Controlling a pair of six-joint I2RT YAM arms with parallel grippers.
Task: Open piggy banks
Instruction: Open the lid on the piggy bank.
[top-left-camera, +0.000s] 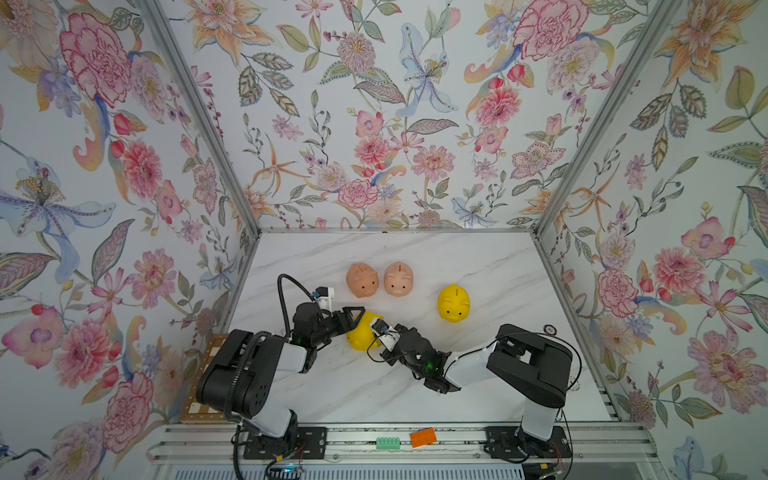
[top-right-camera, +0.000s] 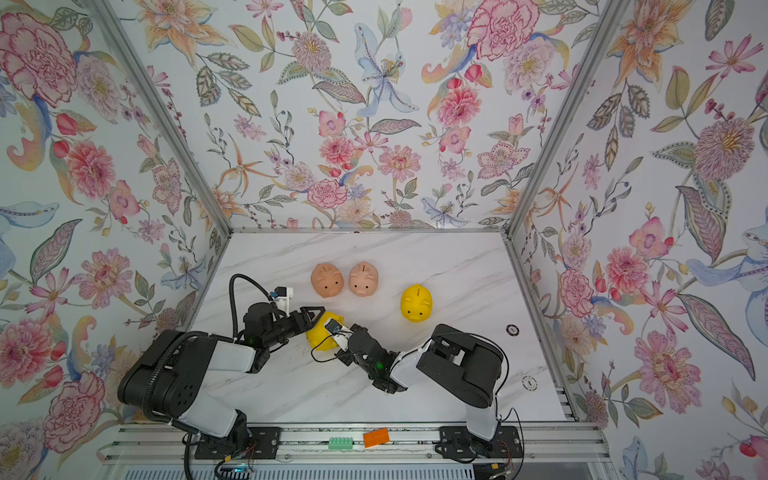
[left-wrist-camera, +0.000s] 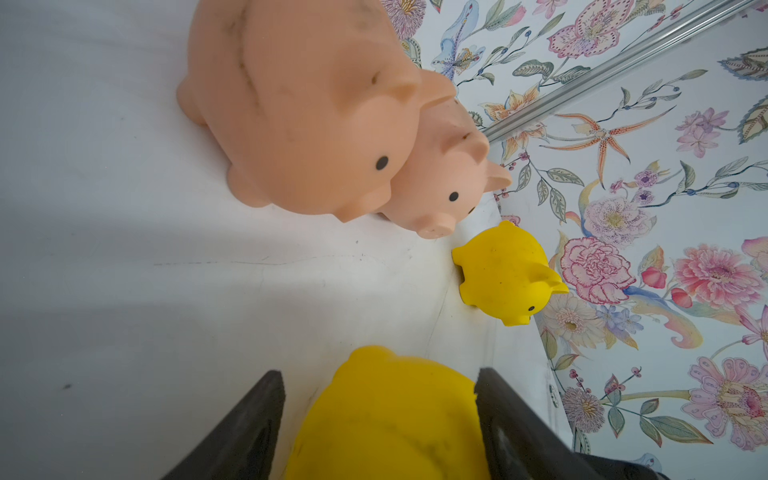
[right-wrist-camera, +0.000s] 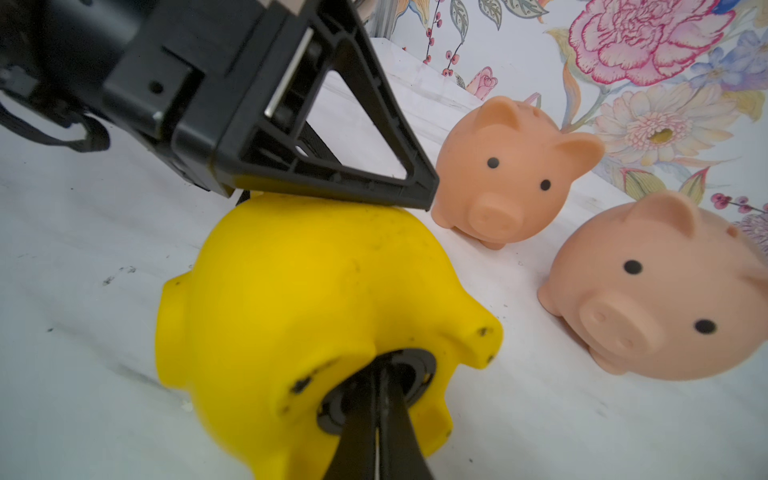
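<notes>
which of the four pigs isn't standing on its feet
The yellow pig clamped in the left gripper: it lies tipped, belly plug pinched by the right gripper. The other yellow pig and both pink pigs stand upright.

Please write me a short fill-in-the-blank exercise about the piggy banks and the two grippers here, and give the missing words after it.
1. The left gripper grips the tipped piggy bank, whose colour is ___.
2. The right gripper, fingers closed, meets the round ___ plug in its underside.
3. ___ peach-pink piggy banks stand upright, side by side.

Missing words: yellow; black; Two.
</notes>
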